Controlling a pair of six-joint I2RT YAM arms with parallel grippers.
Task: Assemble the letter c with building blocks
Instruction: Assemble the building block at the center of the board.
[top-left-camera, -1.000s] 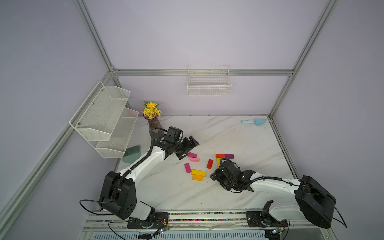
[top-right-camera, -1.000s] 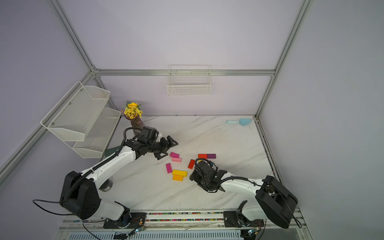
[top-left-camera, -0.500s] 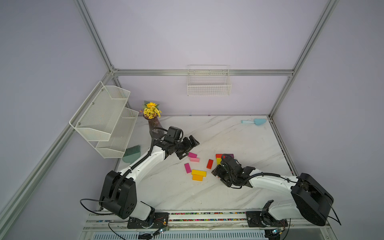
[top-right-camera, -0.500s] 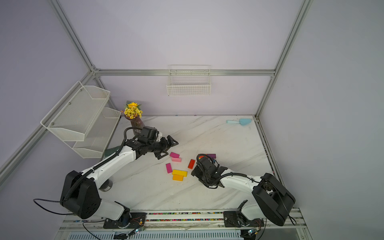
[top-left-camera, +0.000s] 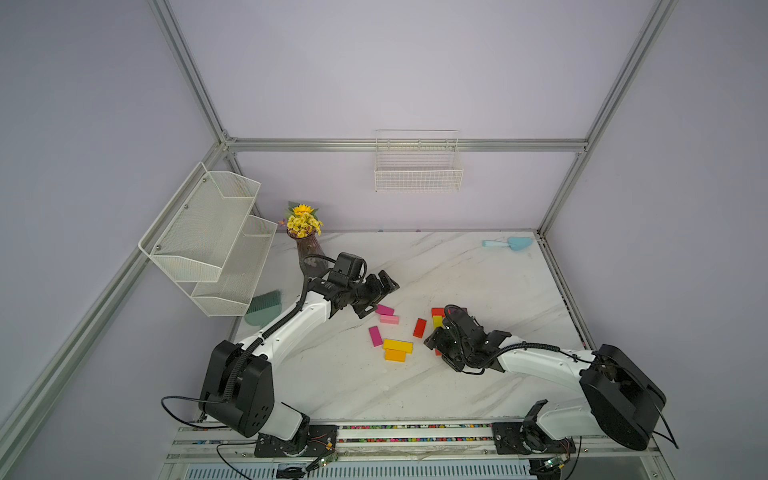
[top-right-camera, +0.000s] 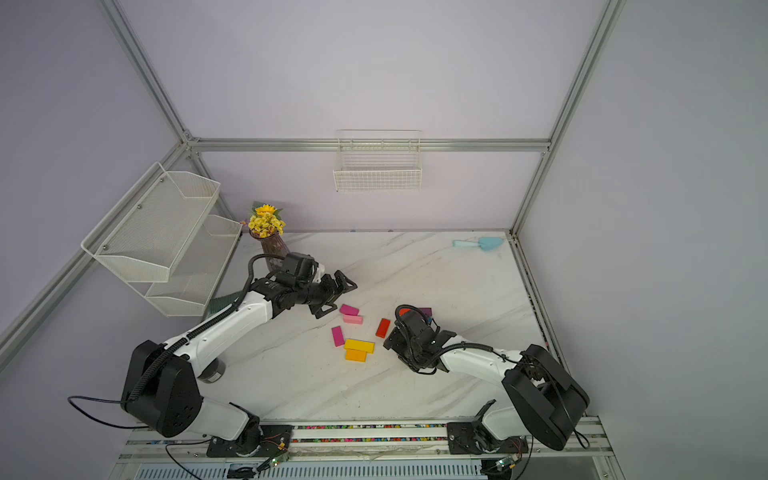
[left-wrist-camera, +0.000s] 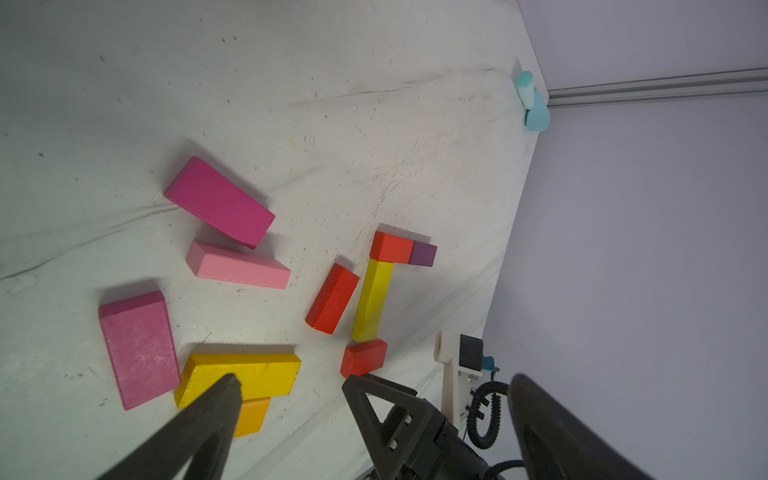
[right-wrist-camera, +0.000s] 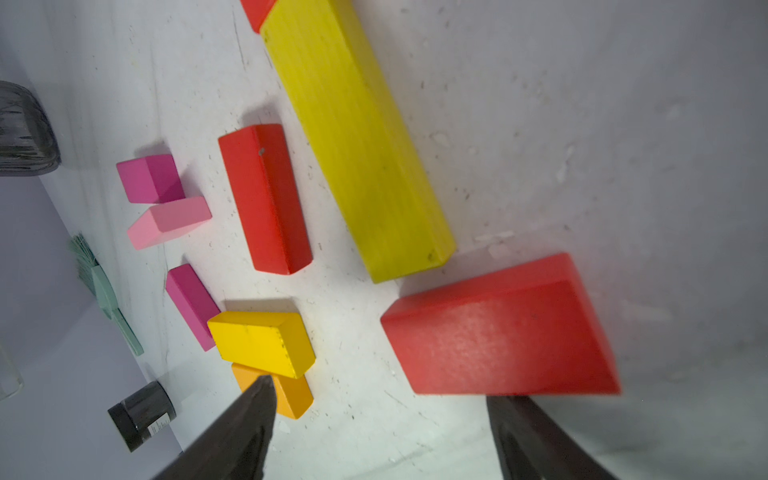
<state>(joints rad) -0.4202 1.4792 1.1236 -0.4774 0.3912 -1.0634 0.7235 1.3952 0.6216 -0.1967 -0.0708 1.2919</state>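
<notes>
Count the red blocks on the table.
3. One red block touches the purple block, another loose beside the long yellow block, a third at its other end. More may hide under the right arm.

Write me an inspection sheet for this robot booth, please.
Surface: white marbled table, scuffed.
Job's things: red block and dark purple block end to end, long yellow block running from the red one, second red block at its far end. Loose: third red block, two magenta blocks, light pink block, yellow block against orange block.
Clutter: light blue scoop, green brush, flower vase, dark jar.
Grippers: left gripper open, empty; right gripper open, second red block just ahead of its tips.
Cables: black cables along both arms; loose loop by left base.
Surroundings: lilac walls, metal frame, wire basket, mesh shelf, beads in front rail.
</notes>
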